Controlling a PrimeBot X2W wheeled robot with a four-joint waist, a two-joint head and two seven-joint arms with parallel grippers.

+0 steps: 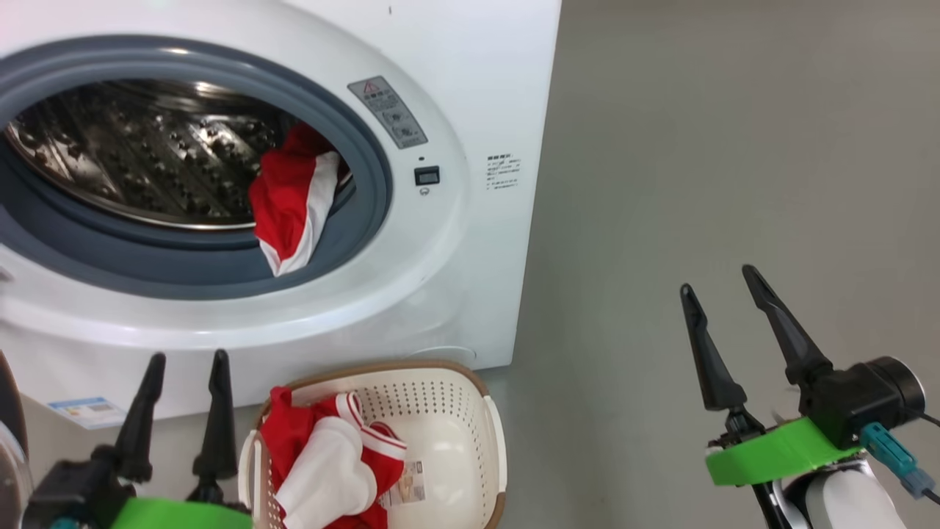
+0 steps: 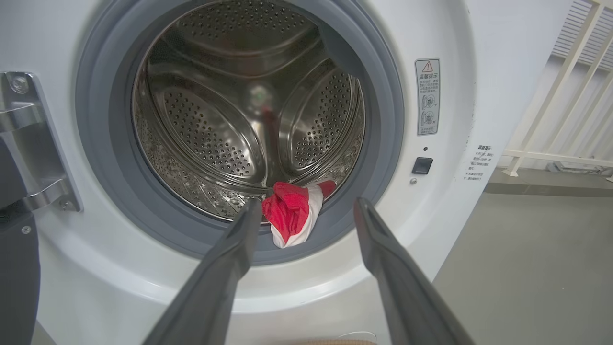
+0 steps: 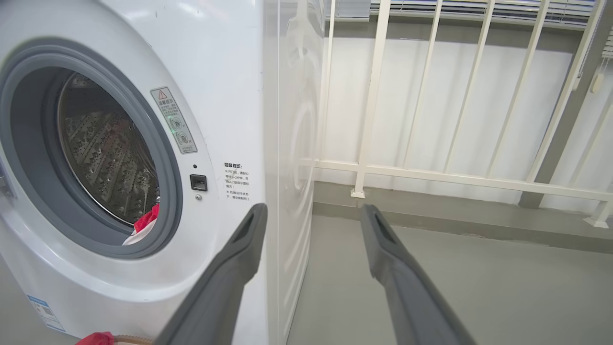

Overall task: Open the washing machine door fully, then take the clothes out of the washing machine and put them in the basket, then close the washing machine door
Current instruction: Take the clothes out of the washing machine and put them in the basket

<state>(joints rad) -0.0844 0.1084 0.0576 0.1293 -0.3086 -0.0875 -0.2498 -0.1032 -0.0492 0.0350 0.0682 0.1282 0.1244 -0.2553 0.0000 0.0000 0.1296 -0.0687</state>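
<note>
- Left gripper [image 1: 188, 355]: fingers spread, empty, at 9 o'clock of basket [image 1: 470, 382].
- Right gripper [image 1: 718, 279]: fingers spread, empty.
- Clothes [image 1: 290, 202]: one piece draped over washing machine [image 1: 455, 279] ring at 5 o'clock; another in basket.

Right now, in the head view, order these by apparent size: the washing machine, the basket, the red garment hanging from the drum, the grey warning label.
1. washing machine
2. basket, though it is nearer the camera and cut off by the bottom edge
3. red garment
4. warning label

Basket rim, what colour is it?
The basket rim is brown, clearest in the head view.
</note>
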